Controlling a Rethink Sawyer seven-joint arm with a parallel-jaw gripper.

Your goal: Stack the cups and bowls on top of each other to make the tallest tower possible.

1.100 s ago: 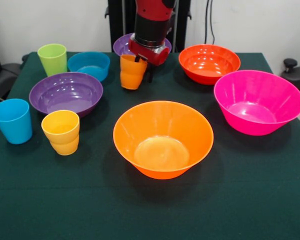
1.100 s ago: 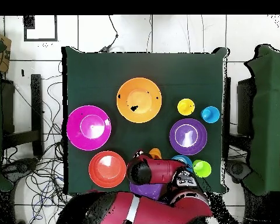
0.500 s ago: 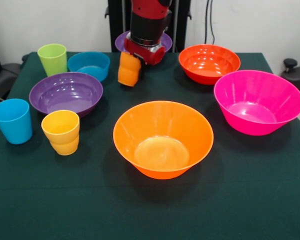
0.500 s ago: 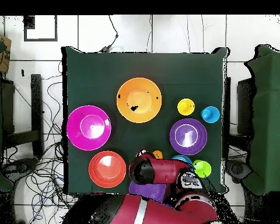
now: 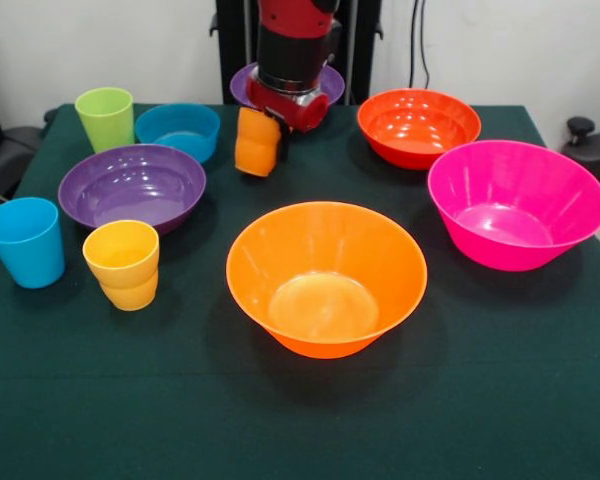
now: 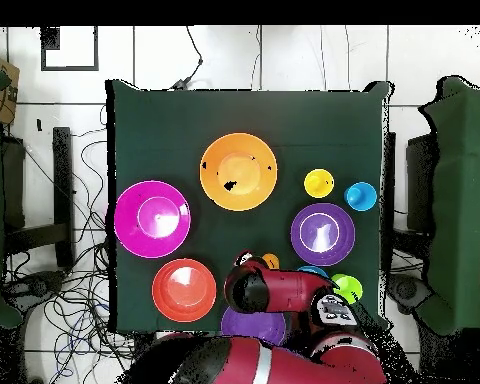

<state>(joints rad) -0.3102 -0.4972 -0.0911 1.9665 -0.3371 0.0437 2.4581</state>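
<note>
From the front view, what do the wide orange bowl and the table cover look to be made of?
The wide orange bowl looks like glossy moulded plastic: light glints off its floor. The table cover looks like matte dark green cloth, probably felt: it shows no shine.

The red and black arm (image 5: 292,45) is lowered steeply from above at the table's far side. The gripper (image 5: 265,118) is held clear of the cloth, clamped on the orange cup (image 5: 257,142), which is tilted off upright.

Far purple bowl (image 5: 242,86) mostly hidden behind arm; end effector (image 5: 270,112) fingers hidden by orange cup (image 5: 257,142).
</note>
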